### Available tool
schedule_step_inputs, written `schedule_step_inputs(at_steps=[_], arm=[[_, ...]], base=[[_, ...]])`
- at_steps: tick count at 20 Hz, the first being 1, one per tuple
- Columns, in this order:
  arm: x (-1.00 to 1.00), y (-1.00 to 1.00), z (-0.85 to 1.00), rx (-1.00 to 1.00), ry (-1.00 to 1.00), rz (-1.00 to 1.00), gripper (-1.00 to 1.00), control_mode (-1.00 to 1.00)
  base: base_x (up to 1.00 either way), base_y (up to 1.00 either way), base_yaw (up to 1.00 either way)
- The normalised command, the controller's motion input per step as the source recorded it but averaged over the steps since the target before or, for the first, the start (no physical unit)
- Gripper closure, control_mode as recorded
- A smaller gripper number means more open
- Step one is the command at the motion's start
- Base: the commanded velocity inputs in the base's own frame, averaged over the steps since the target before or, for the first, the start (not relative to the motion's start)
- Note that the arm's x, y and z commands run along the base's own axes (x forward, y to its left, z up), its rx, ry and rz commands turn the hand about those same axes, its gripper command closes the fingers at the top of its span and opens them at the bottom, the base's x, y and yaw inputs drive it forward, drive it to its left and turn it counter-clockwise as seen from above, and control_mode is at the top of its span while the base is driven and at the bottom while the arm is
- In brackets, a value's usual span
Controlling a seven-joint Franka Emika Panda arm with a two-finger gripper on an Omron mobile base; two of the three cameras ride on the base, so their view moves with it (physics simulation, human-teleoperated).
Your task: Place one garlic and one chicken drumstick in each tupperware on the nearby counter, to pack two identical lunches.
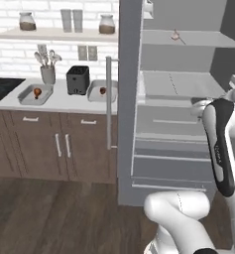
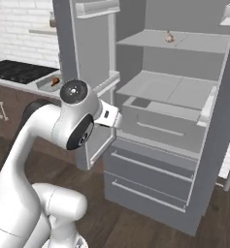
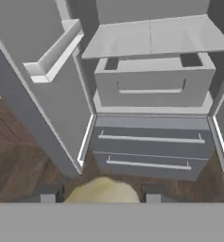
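Observation:
In the hand view my gripper (image 3: 100,197) is shut on a beige garlic (image 3: 102,191), which sits between the two dark fingertips (image 3: 47,194). The hand faces the open fridge. A second garlic (image 1: 176,35) (image 2: 169,36) lies on the fridge's upper shelf. Two pale tupperware trays stand on the counter (image 1: 64,101), one left of the toaster (image 1: 27,96) and one right of it (image 1: 95,94). Each holds a chicken drumstick, the left (image 1: 37,92) and the right (image 1: 103,91). The right base view shows one tray (image 2: 44,86) with its drumstick (image 2: 55,81).
The fridge door (image 1: 126,99) stands open between the counter and the fridge shelves. A black toaster (image 1: 78,79) sits between the trays, and a utensil holder (image 1: 48,73) stands behind the left one. A dark cooktop (image 1: 2,87) is at the counter's left. Fridge drawers (image 3: 153,82) lie ahead.

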Motion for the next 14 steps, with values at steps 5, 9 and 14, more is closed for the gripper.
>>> schedule_step_inputs(at_steps=[5,9,14], arm=[[0.0,0.0,0.0,0.0,0.0,0.0,1.0,1.0],[0.0,0.0,0.0,0.0,0.0,0.0,1.0,1.0],[0.0,0.0,0.0,0.0,0.0,0.0,1.0,1.0]], base=[[-0.26,1.0,0.29],[0.41,1.0,0.02],[0.92,1.0,-0.07]])
